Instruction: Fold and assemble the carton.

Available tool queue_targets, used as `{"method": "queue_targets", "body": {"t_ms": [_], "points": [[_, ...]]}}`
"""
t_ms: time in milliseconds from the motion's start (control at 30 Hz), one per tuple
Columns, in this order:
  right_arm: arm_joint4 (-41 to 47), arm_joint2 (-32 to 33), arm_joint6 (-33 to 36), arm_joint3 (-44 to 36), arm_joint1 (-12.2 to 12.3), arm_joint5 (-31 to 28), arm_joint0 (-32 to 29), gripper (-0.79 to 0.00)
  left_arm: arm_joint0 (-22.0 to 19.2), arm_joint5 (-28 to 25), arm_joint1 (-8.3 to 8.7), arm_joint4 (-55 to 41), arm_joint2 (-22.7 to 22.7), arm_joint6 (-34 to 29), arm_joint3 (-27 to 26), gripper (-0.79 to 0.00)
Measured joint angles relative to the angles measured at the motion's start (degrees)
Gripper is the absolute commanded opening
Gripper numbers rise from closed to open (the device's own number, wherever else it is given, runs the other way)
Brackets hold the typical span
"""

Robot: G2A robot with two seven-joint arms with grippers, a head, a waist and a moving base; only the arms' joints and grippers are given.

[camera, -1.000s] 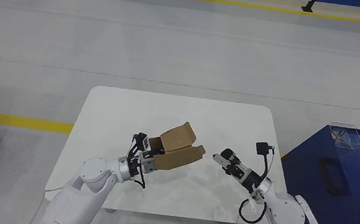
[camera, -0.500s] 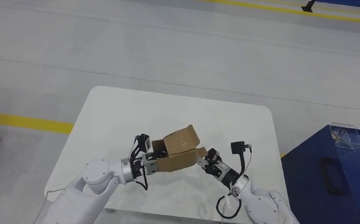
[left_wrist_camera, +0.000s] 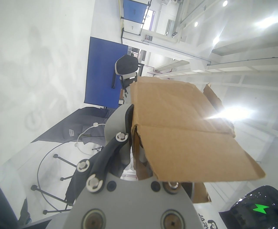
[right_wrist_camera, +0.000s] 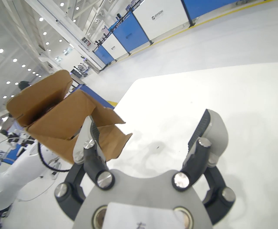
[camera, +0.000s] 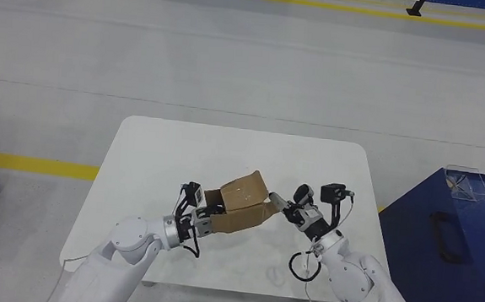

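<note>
While left gripper (camera: 200,222) pinches carton (camera: 240,203) wall, holding it lifted over table (camera: 226,150) front-centre, right gripper (right_wrist_camera: 147,124) stands spread wide, one finger (right_wrist_camera: 83,141) touching carton's open-end flap. End flaps splayed, not folded in.

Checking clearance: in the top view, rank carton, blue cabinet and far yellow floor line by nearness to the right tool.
1. carton, at the right tool
2. blue cabinet, right of table
3. far yellow floor line, beyond table
</note>
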Motion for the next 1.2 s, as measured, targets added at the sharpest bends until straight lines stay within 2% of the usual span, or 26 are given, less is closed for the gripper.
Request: {"method": "queue_targets", "body": {"t_ms": [200, 400, 867, 1200], "points": [[-8.49, -1.75, -3.35, 0.07, -0.70, 6.44, 1.88, 0.000, 0.31, -0.38, -0.05, 1.80, 0.39, 1.31, -1.00, -0.785], [-12.81, -3.99, -1.38, 1.51, -1.43, 10.19, 4.15, 0.000, 0.81, -0.43, -0.01, 2.80, 0.23, 2.34, -1.65, -0.785], [-12.78, -4.50, 2.38, 0.45, -2.04, 7.64, 2.38, 0.000, 2.24, -0.32, 0.31, 3.19, -1.25, 2.39, -3.01, -0.785], [-12.18, -7.32, 2.74, 1.71, -3.13, 7.45, 3.09, 0.000, 2.00, -0.27, 0.13, 3.75, -0.61, 2.83, -2.42, -0.785]]}}
